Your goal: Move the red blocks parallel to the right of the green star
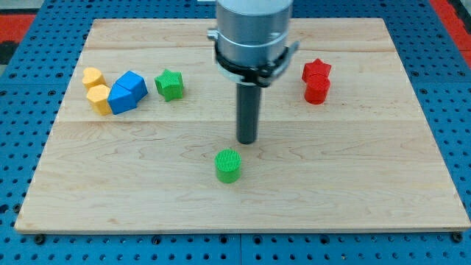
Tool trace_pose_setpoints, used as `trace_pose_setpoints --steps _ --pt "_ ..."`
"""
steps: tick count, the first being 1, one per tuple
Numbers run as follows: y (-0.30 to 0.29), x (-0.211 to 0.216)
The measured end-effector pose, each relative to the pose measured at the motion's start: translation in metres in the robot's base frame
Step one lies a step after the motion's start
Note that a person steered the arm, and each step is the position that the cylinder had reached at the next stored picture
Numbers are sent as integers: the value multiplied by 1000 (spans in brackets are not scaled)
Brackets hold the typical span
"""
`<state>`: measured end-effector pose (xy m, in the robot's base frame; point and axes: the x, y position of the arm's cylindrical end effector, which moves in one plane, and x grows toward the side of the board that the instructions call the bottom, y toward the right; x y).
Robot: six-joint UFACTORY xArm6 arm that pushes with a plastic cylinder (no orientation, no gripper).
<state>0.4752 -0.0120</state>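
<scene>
A green star [169, 84] lies at the view's upper left. Two red blocks touch each other at the view's upper right: a red star [317, 70] above a red cylinder [317, 90]. My tip [246, 140] stands near the board's middle, well left of and below the red blocks, right of and below the green star, and just above a green cylinder [229, 165].
Two blue blocks [127, 92] lie close together left of the green star. A yellow heart [92, 76] and a yellow block [99, 99] lie further left. The wooden board [368, 184] rests on a blue perforated base.
</scene>
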Motion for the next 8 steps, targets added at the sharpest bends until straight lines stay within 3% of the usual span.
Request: trace_pose_setpoints --steps 1,2,3,5,6,7,8 --pt "6 36" --pt "27 43" --pt "134 23" --pt "304 -140" --pt "242 -189" --pt "178 -190" --pt "174 -140"
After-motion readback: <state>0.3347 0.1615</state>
